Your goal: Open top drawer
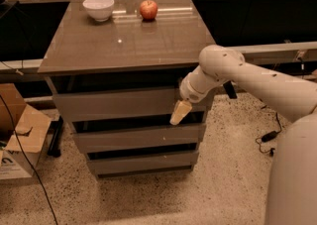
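The top drawer (119,103) is the widest grey-brown front of three, just under the cabinet's tabletop (124,40). It looks shut or nearly so, with a dark gap below it. My gripper (180,112), tan-tipped on a white arm, is at the right end of that front, by its lower edge. It points down and left toward the gap above the middle drawer (138,137). Whether it touches the front is unclear. The bottom drawer (141,162) is shut.
A white bowl (98,7) and a red apple (148,9) sit at the back of the tabletop. A cardboard box (20,140) stands on the floor at the left. Cables and an adapter (268,136) lie on the floor at the right. A rail runs behind the cabinet.
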Action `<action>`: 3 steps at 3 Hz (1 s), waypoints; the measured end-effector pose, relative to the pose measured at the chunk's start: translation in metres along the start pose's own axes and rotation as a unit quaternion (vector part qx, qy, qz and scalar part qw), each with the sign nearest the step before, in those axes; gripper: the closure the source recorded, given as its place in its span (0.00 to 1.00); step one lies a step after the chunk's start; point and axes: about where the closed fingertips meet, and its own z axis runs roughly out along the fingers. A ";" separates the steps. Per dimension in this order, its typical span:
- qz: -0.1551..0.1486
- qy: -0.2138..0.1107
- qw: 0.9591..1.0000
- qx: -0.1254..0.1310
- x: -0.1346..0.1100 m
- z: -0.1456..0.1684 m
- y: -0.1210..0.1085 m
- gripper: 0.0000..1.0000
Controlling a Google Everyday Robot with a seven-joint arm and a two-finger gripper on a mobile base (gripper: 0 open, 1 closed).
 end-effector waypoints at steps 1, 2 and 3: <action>0.000 0.000 1.000 0.000 -0.002 -0.004 -0.001 0.43; 0.000 0.000 1.000 0.000 -0.006 -0.011 -0.003 0.66; 0.000 0.000 1.000 0.000 -0.009 -0.016 -0.003 0.82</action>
